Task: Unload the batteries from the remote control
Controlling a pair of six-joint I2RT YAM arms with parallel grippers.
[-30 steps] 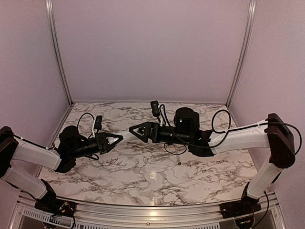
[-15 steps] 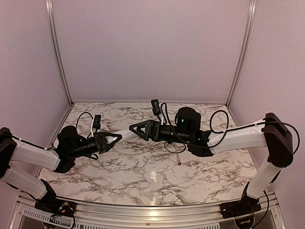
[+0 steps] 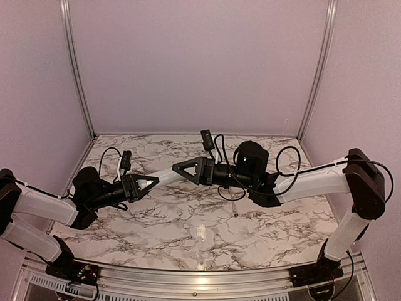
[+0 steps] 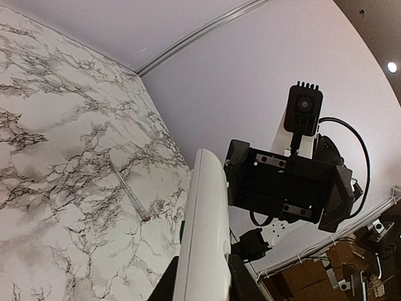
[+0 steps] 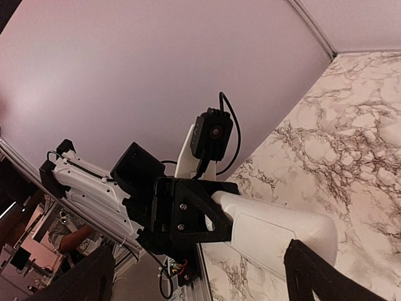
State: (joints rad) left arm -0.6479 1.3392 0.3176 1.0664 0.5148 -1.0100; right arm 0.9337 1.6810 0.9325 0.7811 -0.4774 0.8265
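The white remote control (image 3: 168, 175) hangs in the air between my two grippers. My left gripper (image 3: 150, 182) is shut on its left end. In the left wrist view the remote (image 4: 203, 226) runs up from between my left gripper (image 4: 200, 287) fingers. My right gripper (image 3: 180, 169) is at the remote's other end. In the right wrist view its fingers (image 5: 322, 276) stand wide apart and open, with the remote (image 5: 276, 235) near the right one. A closed cover panel shows on that face. The left gripper (image 5: 188, 213) also shows there. No batteries are in view.
A thin grey stick (image 3: 234, 209) lies on the marble table (image 3: 188, 232) below the right arm and also shows in the left wrist view (image 4: 128, 191). Purple walls and aluminium posts (image 3: 75, 69) enclose the table.
The left gripper has drawn back a little to the left with the remote. The right gripper has risen slightly, and more of the remote shows between the two.
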